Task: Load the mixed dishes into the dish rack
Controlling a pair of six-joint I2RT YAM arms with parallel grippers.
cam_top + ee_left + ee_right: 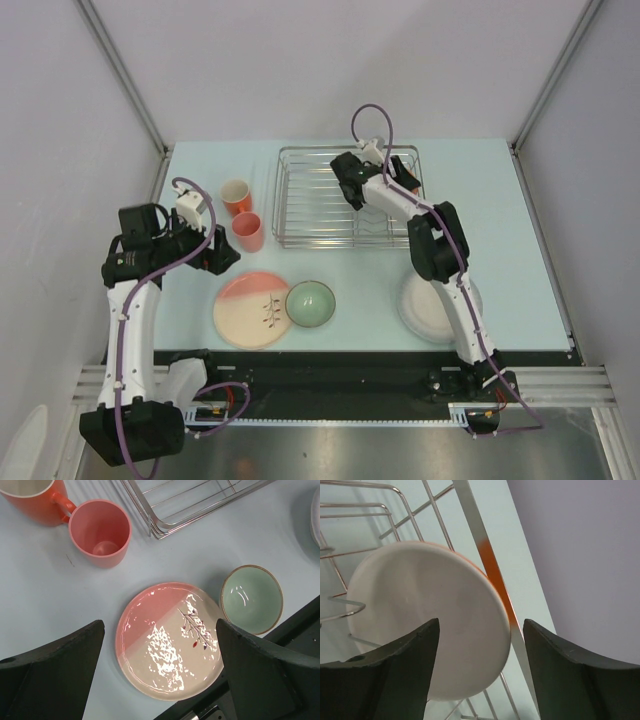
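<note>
The silver wire dish rack (310, 200) stands at the back middle. My right gripper (352, 195) hangs over it, open. In the right wrist view the gripper (480, 665) is open around the rim of the small white-and-orange bowl (425, 625), which stands on edge among the rack wires (410, 510); neither finger grips it. My left gripper (218, 252) is open and empty above the table. In its view (160, 665) it hovers over the cream-and-pink plate (170, 640). Two orange cups (236, 196) (247, 231), the plate (252, 309) and the pale green bowl (311, 304) rest on the table.
The large white plate (430, 310) lies at the front right, partly under the right arm. The left wrist view shows the green bowl (252, 598), both cups (100, 532) (30, 500) and a rack corner (190, 505). The black front rail (340, 365) borders the table.
</note>
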